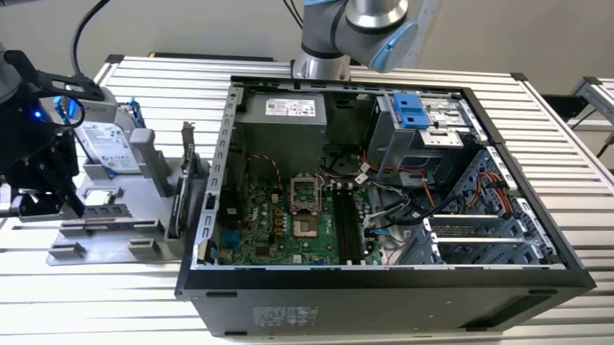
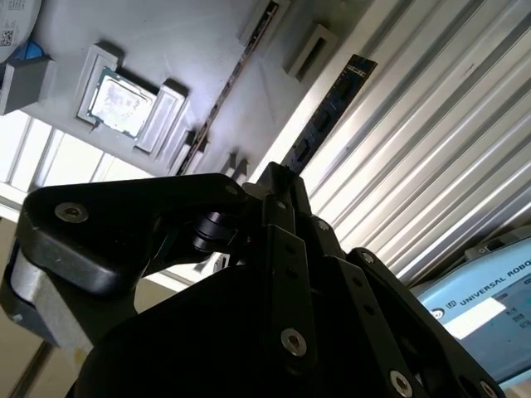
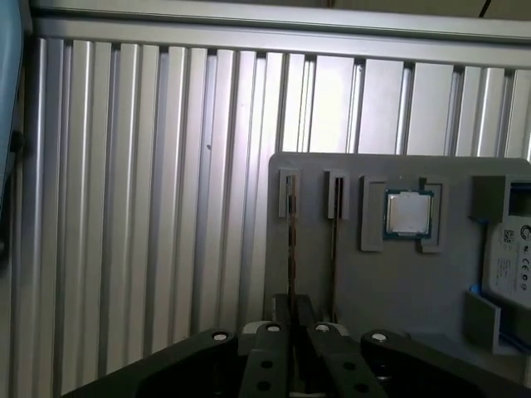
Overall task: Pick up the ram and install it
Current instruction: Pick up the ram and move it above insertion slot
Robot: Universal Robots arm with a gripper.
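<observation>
The ram [image 2: 325,112] is a long dark stick held on edge by my gripper, clear above its empty slot in the grey holder tray [image 3: 390,282]. It runs straight in between my fingertips in both wrist views [image 3: 291,249]. My gripper [image 3: 292,308] sits low over the tray at the exterior view's left [image 1: 43,203], its fingers [image 2: 286,207] drawn close together on the stick's near end. A second thin stick [image 2: 236,83] stands in the neighbouring slot [image 3: 334,240]. The open computer case [image 1: 537,237] lies on its side to the right, and the motherboard's long memory slots [image 1: 347,224] are exposed.
On the tray also rest a square processor chip [image 3: 408,213], a silver hard drive [image 1: 106,147] in a blue frame, and a card with a metal bracket [image 1: 187,180] beside the case wall. Ribbed aluminium table [image 3: 149,207] surrounds the tray. The arm's base [image 1: 321,65] stands behind the case.
</observation>
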